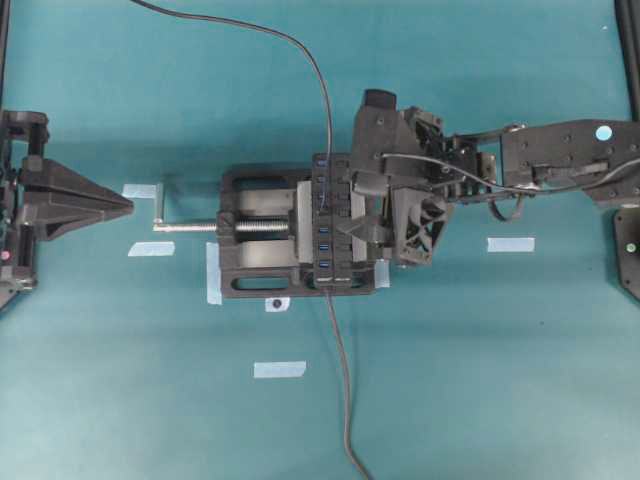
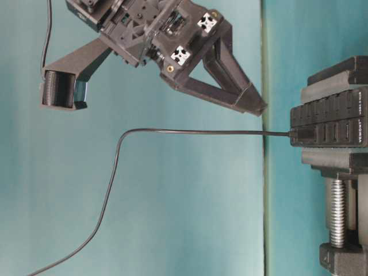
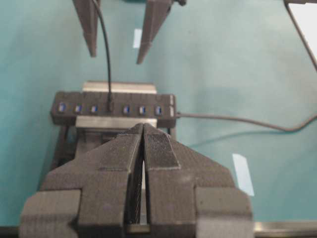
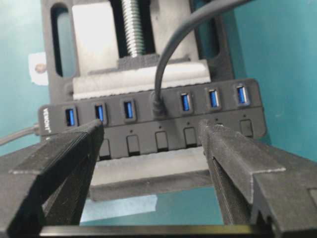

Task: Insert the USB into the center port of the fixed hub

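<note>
I see the USB (image 4: 158, 106) seated in the center port of the fixed hub (image 4: 148, 130), right gripper (image 4: 151, 136) spread wide, holding nothing, left gripper (image 3: 143, 130) pressed together, well apart from it.

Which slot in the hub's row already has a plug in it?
The center port: three blue slots show on each side, and the USB with its grey cable stands in it.

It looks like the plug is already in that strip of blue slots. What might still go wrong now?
1. The open right hand hangs close over the fixed hub, fingers on either side of the USB; pulling away crookedly might snag the cable and tug the plug loose.
2. The cable arcs freely in the table-level view, so the arm might catch it.
</note>
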Robot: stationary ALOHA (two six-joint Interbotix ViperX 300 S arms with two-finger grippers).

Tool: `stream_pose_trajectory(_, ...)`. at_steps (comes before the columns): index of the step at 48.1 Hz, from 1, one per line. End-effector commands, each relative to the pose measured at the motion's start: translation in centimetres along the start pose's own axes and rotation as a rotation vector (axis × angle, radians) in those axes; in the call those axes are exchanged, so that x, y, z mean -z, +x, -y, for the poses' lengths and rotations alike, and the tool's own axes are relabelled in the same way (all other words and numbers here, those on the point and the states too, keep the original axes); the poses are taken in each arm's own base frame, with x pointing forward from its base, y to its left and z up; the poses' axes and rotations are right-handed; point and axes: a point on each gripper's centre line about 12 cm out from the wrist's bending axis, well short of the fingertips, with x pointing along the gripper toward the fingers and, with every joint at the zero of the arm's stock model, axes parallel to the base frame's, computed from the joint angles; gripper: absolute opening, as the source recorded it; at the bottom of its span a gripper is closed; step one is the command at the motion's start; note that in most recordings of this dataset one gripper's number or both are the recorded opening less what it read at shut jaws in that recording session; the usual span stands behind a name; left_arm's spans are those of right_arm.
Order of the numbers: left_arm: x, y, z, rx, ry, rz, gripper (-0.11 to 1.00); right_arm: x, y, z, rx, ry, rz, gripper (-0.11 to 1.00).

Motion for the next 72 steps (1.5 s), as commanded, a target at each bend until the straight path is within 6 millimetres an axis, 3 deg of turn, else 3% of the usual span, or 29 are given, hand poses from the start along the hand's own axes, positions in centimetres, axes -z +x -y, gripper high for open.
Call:
stream_pose_trajectory(1, -0.5, 0.1, 0.0, -0.001, -0.002, 0.012, 0.00, -1.0, -1.1, -0.2, -0.007, 0.007, 0.046, 0.83)
stream_pose_trajectory(72, -0.4, 0.1, 0.0, -0.001, -0.002, 0.011, 0.00, -0.6, -2.1, -0.2, -0.016, 0.007, 0.096, 0.83)
